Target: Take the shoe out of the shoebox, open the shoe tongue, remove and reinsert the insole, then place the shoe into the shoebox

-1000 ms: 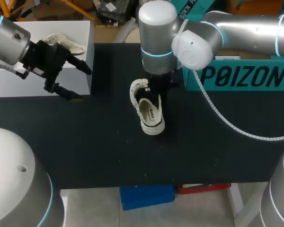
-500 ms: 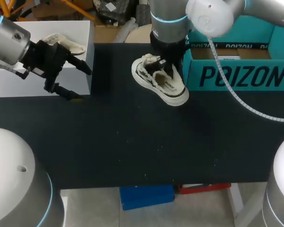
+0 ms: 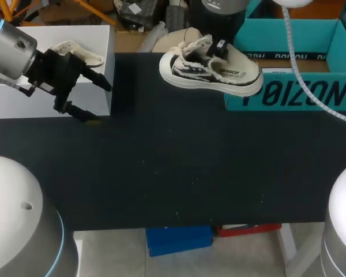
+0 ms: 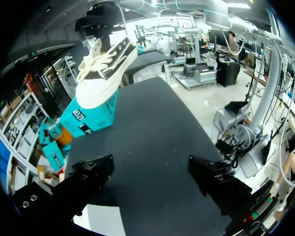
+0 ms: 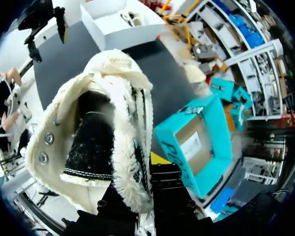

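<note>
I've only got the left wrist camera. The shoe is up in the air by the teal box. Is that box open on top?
Observer: Yes. In the head view the shoebox is open on top, and the shoe hangs at its near corner, not inside it.
Operator: Where is the shoe gripped?
Observer: At its fleecy collar. The right wrist view shows the right gripper there.
Operator: And where does my left gripper sit?
Observer: The left gripper is open, at the front of a white box at the left end of the table.
</note>
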Controlling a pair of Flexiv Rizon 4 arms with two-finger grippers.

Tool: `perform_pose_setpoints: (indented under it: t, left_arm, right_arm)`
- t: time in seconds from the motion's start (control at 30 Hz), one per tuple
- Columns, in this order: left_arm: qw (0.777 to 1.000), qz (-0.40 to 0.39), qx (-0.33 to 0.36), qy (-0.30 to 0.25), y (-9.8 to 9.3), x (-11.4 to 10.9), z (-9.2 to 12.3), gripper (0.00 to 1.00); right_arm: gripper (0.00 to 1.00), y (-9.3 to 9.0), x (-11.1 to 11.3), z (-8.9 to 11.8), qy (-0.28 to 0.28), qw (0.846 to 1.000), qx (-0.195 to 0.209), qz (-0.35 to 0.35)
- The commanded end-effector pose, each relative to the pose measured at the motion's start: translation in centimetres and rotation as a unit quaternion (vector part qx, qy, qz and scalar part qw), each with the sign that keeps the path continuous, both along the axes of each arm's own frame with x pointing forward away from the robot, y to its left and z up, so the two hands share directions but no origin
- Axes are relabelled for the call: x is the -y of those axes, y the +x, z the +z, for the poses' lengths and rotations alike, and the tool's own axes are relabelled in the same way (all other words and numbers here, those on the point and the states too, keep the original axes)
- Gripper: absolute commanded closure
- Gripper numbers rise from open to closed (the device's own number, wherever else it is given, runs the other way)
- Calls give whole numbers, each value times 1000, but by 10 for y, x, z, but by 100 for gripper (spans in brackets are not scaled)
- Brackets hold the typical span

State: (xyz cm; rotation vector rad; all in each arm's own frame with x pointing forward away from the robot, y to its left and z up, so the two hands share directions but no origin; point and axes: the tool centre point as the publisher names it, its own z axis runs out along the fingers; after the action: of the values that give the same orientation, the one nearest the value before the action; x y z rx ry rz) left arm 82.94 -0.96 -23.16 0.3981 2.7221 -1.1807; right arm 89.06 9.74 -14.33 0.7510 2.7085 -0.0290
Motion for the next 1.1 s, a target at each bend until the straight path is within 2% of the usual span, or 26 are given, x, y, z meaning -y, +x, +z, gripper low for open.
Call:
perform_pose_setpoints:
  t: [0.03,0.2,0.37,0.47,0.57,0.77,1.1]
  left_arm:
    - [1000,1,0,2,-1,0,0,0]
    - [1000,1,0,2,-1,0,0,0]
    - [1000,1,0,2,-1,0,0,0]
    - [1000,1,0,2,-1,0,0,0]
    - [1000,1,0,2,-1,0,0,0]
    - [1000,1,0,2,-1,0,0,0]
    - [1000,1,0,2,-1,0,0,0]
  right_arm:
    - [100,-6,3,5,-25,994,22,102]
    - [100,-6,3,5,-25,994,22,102]
    - [100,6,36,6,-30,996,7,80]
    - [100,24,58,9,-29,997,9,69]
    - [100,40,81,9,-5,998,16,62]
    - [100,76,114,10,19,996,29,80]
    - [100,145,178,1,19,994,-11,103]
